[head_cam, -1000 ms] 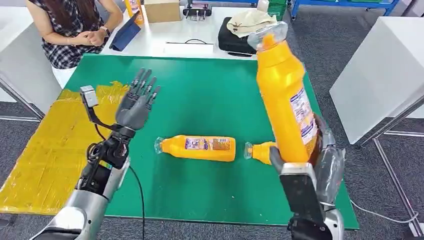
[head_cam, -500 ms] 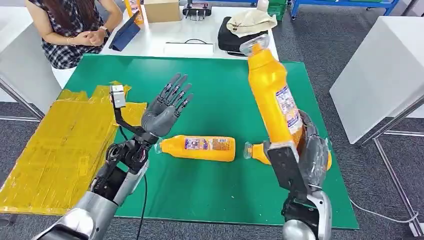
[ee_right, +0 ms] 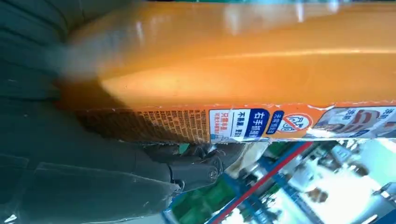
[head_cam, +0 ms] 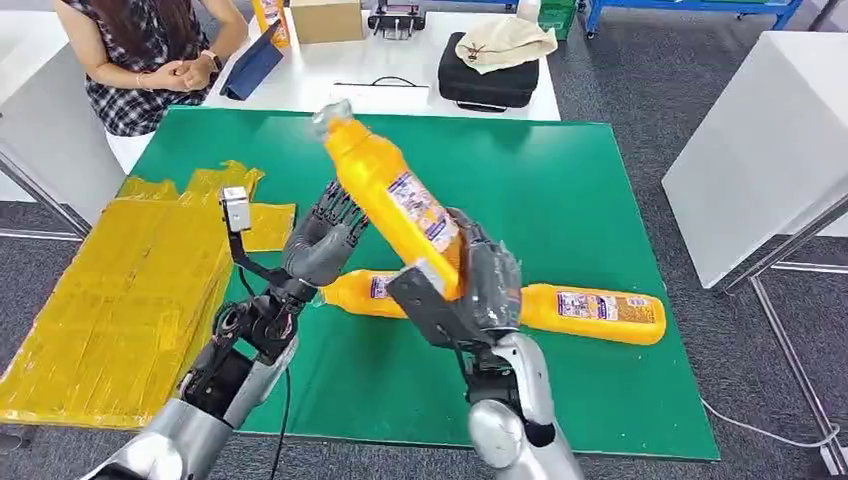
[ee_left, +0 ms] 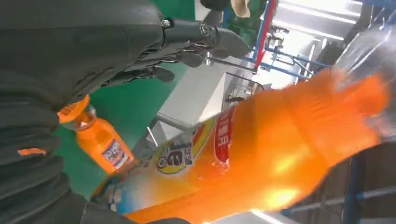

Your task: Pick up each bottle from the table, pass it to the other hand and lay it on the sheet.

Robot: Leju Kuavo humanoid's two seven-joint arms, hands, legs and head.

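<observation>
Right hand [head_cam: 478, 285]: grips bottle [head_cam: 390, 195] low, neck tilted up toward left side
Left hand [head_cam: 322, 238]: empty, fingers spread, just beside bottle

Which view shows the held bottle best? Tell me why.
The head view: it shows the whole held bottle, tilted, base in the right hand, neck near the left hand. The left wrist view shows its blurred upper body and label close up. The right wrist view shows its side and label strip, ends cut off.
</observation>
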